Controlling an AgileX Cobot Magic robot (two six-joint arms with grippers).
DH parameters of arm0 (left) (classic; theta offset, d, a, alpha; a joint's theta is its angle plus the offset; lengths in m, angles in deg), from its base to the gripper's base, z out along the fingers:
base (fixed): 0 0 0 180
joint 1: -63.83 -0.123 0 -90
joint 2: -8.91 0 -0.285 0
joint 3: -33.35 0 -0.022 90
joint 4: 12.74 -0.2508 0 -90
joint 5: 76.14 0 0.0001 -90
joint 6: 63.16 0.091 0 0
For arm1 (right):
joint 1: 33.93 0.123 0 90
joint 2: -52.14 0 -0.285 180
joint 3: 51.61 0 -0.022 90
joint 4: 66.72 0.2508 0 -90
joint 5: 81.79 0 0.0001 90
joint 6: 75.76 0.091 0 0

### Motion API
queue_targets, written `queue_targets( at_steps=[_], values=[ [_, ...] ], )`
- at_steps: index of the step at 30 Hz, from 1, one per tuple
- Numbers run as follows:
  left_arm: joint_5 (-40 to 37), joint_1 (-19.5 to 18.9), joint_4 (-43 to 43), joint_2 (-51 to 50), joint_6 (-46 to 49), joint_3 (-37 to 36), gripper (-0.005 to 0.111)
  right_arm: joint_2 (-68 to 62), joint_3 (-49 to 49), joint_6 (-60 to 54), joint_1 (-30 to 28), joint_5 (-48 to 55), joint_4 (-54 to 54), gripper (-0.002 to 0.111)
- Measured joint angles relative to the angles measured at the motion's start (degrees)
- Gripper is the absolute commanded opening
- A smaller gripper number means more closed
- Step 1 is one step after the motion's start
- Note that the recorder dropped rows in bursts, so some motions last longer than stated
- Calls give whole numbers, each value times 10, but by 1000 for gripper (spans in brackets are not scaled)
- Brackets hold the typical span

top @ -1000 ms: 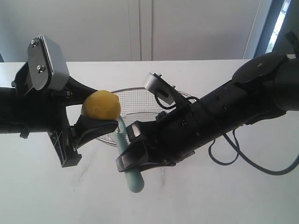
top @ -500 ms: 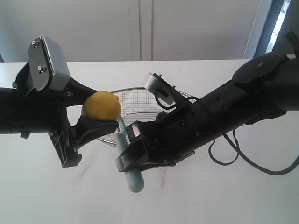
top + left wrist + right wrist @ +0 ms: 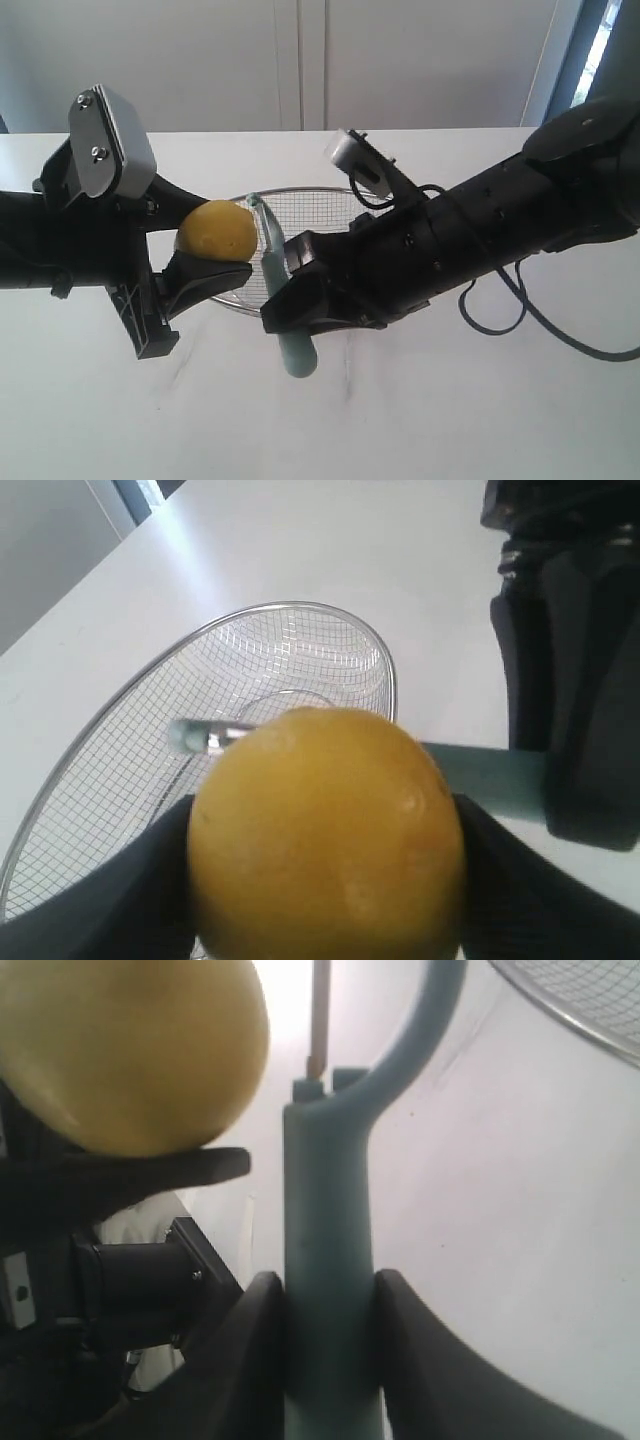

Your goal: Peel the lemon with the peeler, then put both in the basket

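Observation:
My left gripper [image 3: 195,255] is shut on the round yellow lemon [image 3: 217,231], holding it in the air left of the wire basket [image 3: 330,195]. In the left wrist view the lemon [image 3: 325,830] fills the space between both black fingers. My right gripper [image 3: 290,295] is shut on the pale teal handle of the peeler [image 3: 292,345]; its bladed head [image 3: 262,212] stands just right of the lemon. The right wrist view shows the peeler handle [image 3: 328,1260] clamped between the two fingers, with the lemon [image 3: 130,1045] close beside its head. The basket [image 3: 260,680] lies on the white table behind both.
A white table [image 3: 450,420] carries everything, with a pale wall behind it. A dark cable [image 3: 520,310] loops down from the right arm above the table.
The right arm has lifted and moved away from the camera, carrying the peeler's head up along the right side of the lemon. The left arm has barely shifted.

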Motion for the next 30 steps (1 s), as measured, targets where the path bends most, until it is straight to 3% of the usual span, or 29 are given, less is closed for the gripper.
queue_targets(
  at_steps=[15, 30],
  values=[
    [1, 0, 0, 0, 0, 0, 0, 134, 0, 0, -10, 48, -21, 0],
    [-20, 0, 0, 0, 0, 0, 0, 290, 0, 176, -43, -28, -304, 0]
  ],
)
